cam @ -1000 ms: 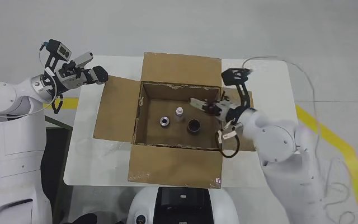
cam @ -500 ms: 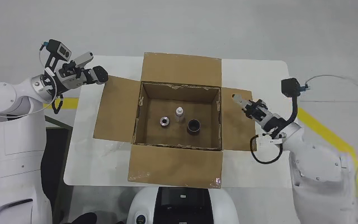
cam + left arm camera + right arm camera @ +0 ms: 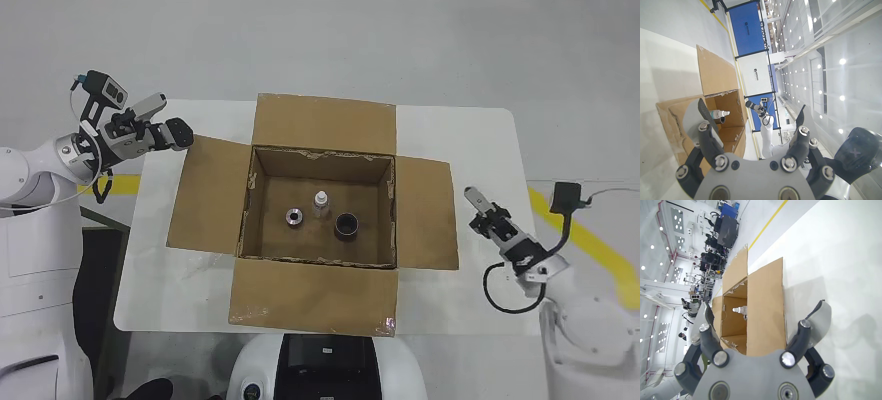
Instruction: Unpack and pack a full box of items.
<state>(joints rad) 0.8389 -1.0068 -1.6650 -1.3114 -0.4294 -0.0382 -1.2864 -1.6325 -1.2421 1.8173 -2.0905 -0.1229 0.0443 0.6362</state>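
Note:
An open cardboard box (image 3: 324, 121) stands mid-table with all its flaps folded out. On its floor are a white spray bottle (image 3: 321, 203), a small silver-topped round thing (image 3: 294, 216) and a black round container (image 3: 347, 225). My left gripper (image 3: 181, 133) hangs open and empty off the box's left flap, near the table's far left corner; the left wrist view looks past its fingertips (image 3: 751, 106) to the bottle (image 3: 719, 113). My right gripper (image 3: 473, 195) is open and empty over bare table just beyond the right flap, pointing at the box (image 3: 764, 291) and the bottle (image 3: 739, 309).
The white table (image 3: 470, 140) has bare room right of the box and a narrower strip to its left. The front flap (image 3: 310, 295) reaches nearly to the table's near edge. A yellow floor line (image 3: 585, 240) runs past the right side.
My right gripper has pulled out of the box, moving right and towards the table's front, past the right flap. The three items inside and the left arm have stayed put.

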